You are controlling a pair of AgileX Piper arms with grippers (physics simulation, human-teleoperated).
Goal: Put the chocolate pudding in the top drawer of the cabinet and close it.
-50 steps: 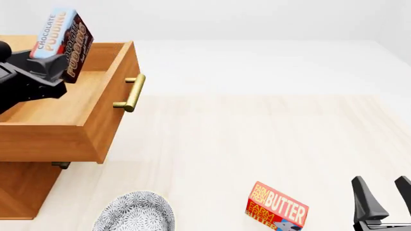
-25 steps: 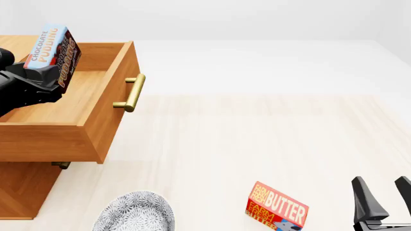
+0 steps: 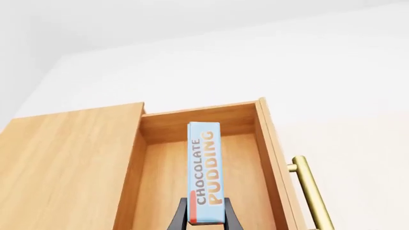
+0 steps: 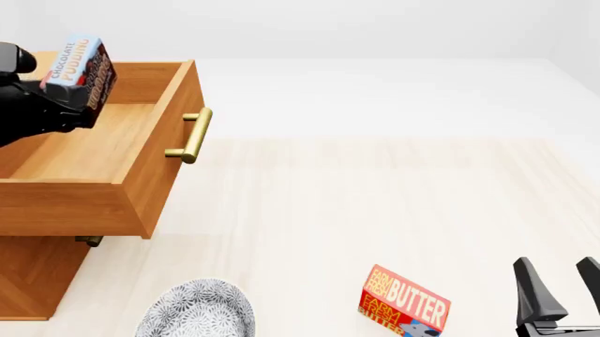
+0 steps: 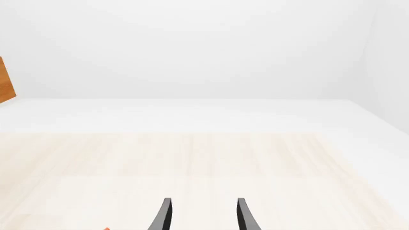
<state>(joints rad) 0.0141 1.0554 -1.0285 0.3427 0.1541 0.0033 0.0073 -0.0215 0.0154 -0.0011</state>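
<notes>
Pudding-holding left pincer has shifted back over the top drawer.

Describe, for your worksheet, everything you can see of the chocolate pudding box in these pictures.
The chocolate pudding is a small thin box with a light blue face lettered "CHOCOLATE PUDDING" and a dark brown side. It looks like printed card. The left end effector grips its lower end between two black fingers, holding it roughly upright, slightly tilted, above the open top drawer of the cabinet. It touches only the fingers, not the drawer.
</notes>
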